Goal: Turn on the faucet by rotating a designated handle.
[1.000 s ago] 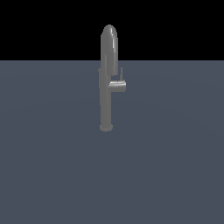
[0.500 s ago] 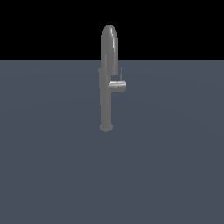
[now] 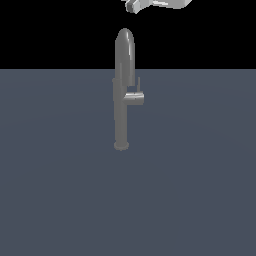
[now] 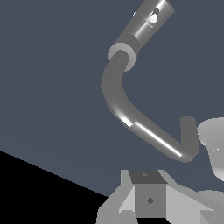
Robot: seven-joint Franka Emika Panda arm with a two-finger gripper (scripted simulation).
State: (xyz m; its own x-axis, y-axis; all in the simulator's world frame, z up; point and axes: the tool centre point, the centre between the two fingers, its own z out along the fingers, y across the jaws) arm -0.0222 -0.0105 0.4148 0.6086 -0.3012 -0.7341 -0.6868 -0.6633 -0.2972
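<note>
Tall slim grey metal faucet (image 3: 123, 90) was seen upright on dark blue-grey surface (image 3: 200, 190). Short grey cylinder handle (image 3: 135, 97) was found jutting toward exterior view's right. White tool (image 3: 134, 5) was spotted high above, apart; opening couldn't be told, nothing seen held.

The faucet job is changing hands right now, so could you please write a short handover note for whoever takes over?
End effector: only partly visible at the top edge of the exterior view, above the faucet and touching nothing; open or shut cannot be told.
Faucet: upright on the dark surface.
Handle: stub toward the exterior view's right, thin pin pointing up, untouched.
Done: arm is above the faucet.
Left: descend to the handle, engage it, rotate it.
</note>
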